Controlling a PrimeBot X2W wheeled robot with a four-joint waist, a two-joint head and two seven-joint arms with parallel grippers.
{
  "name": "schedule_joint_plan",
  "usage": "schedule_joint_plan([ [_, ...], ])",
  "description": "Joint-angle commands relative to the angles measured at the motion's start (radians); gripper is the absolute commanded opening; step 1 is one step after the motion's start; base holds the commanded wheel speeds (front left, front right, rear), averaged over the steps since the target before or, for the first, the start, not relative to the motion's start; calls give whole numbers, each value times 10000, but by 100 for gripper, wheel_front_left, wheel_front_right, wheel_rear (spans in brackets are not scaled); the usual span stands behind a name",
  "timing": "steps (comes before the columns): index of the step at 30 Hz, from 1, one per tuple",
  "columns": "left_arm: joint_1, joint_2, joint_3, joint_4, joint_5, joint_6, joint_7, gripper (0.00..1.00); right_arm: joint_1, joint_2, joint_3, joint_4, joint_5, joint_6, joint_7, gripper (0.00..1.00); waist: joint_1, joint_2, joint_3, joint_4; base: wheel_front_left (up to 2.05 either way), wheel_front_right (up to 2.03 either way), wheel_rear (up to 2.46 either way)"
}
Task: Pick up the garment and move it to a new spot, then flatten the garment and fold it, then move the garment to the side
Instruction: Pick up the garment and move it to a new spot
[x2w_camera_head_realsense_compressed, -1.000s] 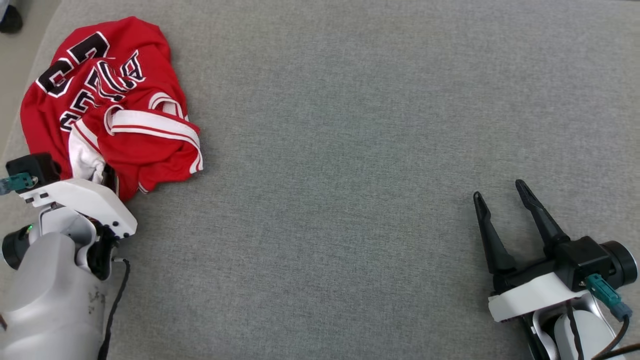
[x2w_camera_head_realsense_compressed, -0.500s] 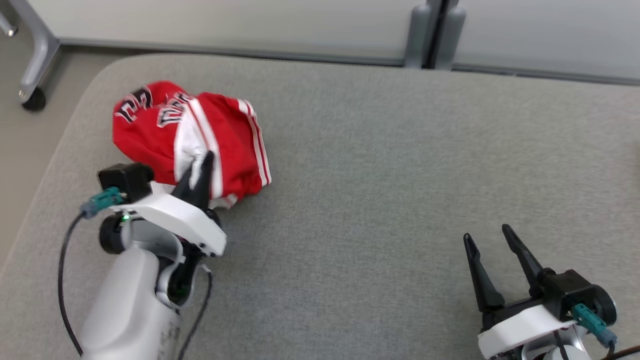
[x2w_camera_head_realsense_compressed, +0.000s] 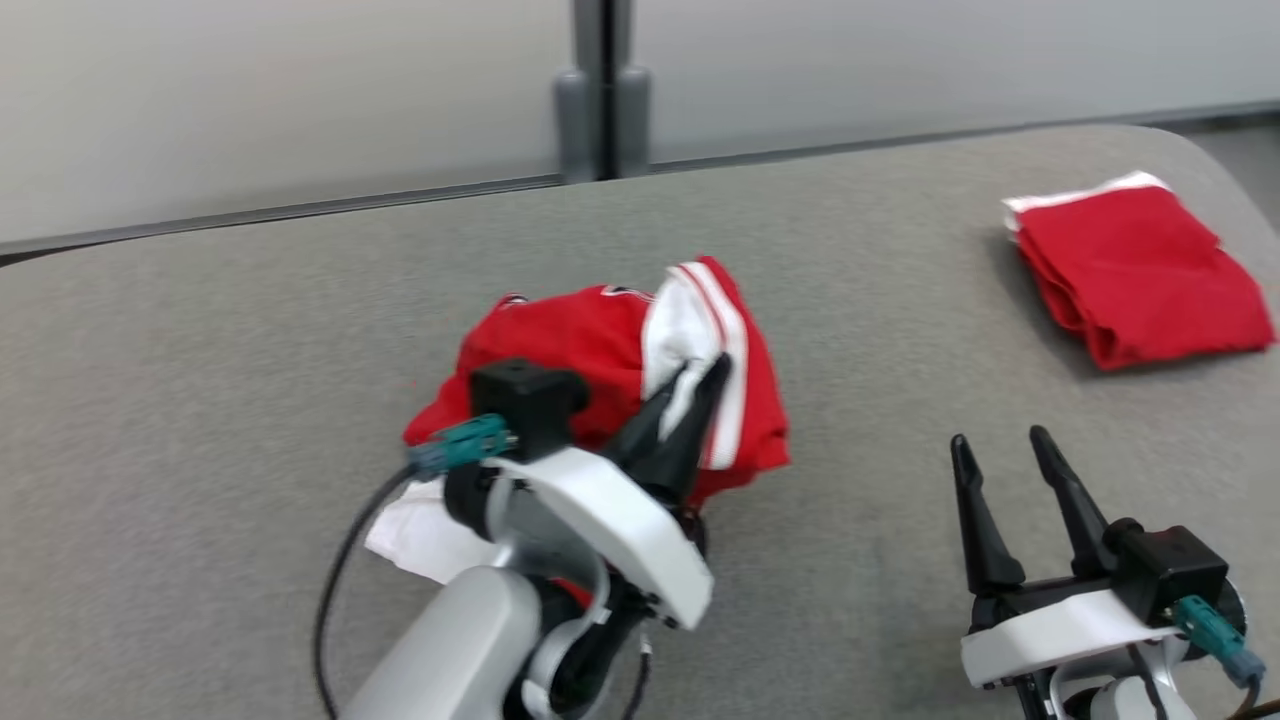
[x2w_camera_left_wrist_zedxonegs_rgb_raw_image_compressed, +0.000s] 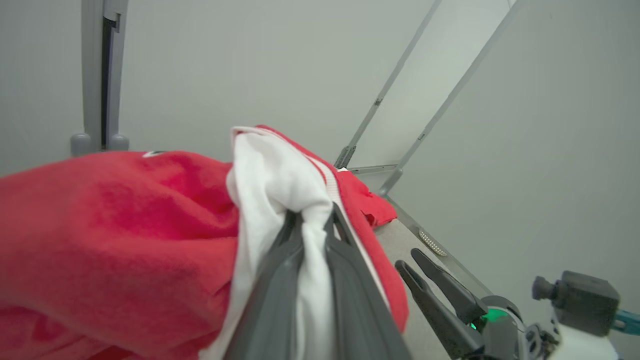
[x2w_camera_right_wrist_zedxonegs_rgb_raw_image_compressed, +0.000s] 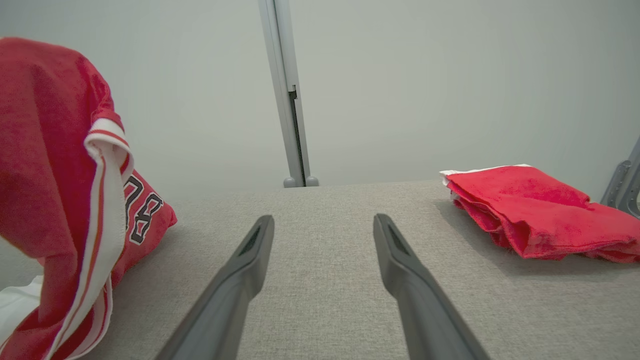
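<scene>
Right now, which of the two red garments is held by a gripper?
The crumpled jersey with white trim, at the middle: the left gripper pinches it. The folded red garment lies apart, far right.

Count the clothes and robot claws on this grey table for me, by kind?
Red garments: 2, the jersey and the folded garment.
Grippers: 2, the left gripper and the right gripper.
Total: 4.
</scene>
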Motion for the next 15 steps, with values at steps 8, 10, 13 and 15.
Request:
schedule_joint_plan([
  [8, -1110, 49, -2086, 2163, -852, 728, -440, 0, -169, -46, -310, -104, 436, -2, -48, 100, 0, 0, 815, -1908, 0, 0, 0],
  [10, -1297, 39, -2569, 2930, -1014, 640, -637, 38, -210, -42, -267, -97, 487, -2, -48, 100, 0, 0, 913, -2056, 0, 0, 0],
  [13, -1401, 45, -2996, 3803, -1381, 567, -1011, 100, -230, -49, -317, -102, 526, -2, -48, 100, 0, 0, 958, -2114, 0, 0, 0],
  [15, -1464, 43, -3135, 4026, -1668, 461, -1332, 100, -180, -46, -444, -123, 453, -2, -47, 100, 0, 0, 913, -1989, 0, 0, 0],
])
